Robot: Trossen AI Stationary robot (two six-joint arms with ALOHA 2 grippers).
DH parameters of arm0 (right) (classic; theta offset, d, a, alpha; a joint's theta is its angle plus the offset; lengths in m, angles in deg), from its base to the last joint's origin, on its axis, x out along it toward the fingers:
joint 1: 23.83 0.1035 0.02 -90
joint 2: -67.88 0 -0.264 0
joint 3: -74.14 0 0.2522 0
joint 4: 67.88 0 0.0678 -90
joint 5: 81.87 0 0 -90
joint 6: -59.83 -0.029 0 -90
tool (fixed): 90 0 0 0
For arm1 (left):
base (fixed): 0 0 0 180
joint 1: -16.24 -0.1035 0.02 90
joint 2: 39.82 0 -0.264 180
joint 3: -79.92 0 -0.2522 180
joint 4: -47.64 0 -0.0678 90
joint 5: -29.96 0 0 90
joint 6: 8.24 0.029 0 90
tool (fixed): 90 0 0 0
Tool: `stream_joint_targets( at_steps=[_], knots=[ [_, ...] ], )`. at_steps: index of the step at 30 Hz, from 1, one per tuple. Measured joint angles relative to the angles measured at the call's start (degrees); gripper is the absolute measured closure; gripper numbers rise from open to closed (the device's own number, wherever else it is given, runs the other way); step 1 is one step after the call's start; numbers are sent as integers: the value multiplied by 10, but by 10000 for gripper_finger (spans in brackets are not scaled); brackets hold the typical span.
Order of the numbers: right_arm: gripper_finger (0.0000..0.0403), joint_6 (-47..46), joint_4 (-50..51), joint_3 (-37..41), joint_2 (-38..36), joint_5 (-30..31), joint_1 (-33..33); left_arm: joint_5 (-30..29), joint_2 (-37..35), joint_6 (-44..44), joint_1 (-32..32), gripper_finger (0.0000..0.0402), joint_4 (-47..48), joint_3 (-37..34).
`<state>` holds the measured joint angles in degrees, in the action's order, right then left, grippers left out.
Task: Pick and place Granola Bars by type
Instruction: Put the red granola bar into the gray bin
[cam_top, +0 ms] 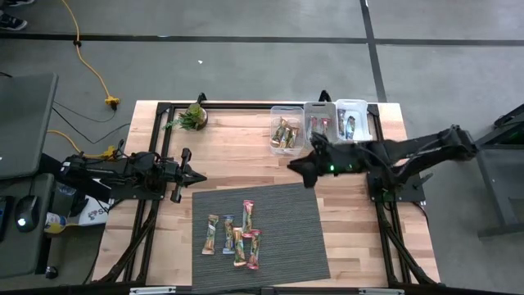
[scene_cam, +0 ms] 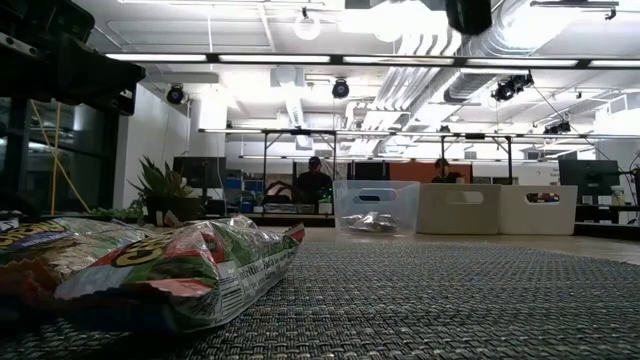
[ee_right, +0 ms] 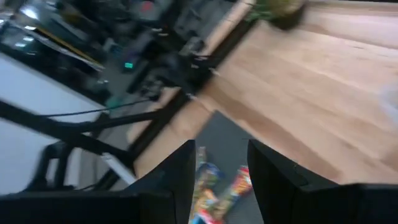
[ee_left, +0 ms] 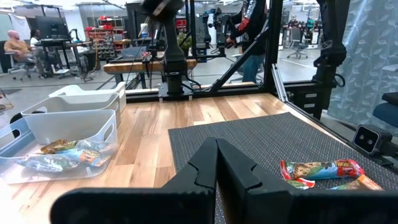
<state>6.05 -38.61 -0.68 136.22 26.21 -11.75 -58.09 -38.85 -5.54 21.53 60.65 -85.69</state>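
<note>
Several granola bars (cam_top: 238,236) in shiny multicoloured wrappers lie flat on the grey woven mat (cam_top: 278,246), one (cam_top: 247,215) a little farther back than the others. In the low view the bars (scene_cam: 150,265) fill the near left. More bars lie in the clear bin (cam_top: 286,131) at the far edge. My left gripper (cam_top: 196,176) is shut and sits by the mat's far left corner; its wrist view shows the shut gripper (ee_left: 216,158) and several bars (ee_left: 320,171) beyond. My right gripper (cam_top: 295,167) hovers open between the bins and the mat; through the right gripper (ee_right: 221,165) I see bars (ee_right: 211,183) below.
Three bins stand in a row at the far edge: a clear one (scene_cam: 377,208) and two white ones (scene_cam: 460,208) (scene_cam: 540,208). A small green potted plant (cam_top: 193,117) stands at the far left corner. Black frame rails (cam_top: 155,139) run along the table's sides. People show in the room beyond.
</note>
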Motion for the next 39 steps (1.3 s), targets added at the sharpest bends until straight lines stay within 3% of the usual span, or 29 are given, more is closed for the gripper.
stream_joint_targets(
  at_steps=[8,14,19,22,26,32,39],
  knots=[
    [274,-11,-156,0,73,102,116,0,0,0,0,401,0,0],
    [274,-3,-340,-2,169,126,174,0,0,0,0,401,0,0],
    [274,-2,-361,-72,262,145,208,0,0,0,0,401,0,0],
    [274,-2,-322,-146,317,164,218,0,0,0,0,401,0,0],
    [274,-21,-197,-267,380,186,219,0,0,0,0,401,0,0],
    [274,-124,13,-454,460,185,209,0,0,0,0,401,0,0],
    [274,-211,143,-596,524,172,198,0,0,0,0,401,0,0]
  ],
)
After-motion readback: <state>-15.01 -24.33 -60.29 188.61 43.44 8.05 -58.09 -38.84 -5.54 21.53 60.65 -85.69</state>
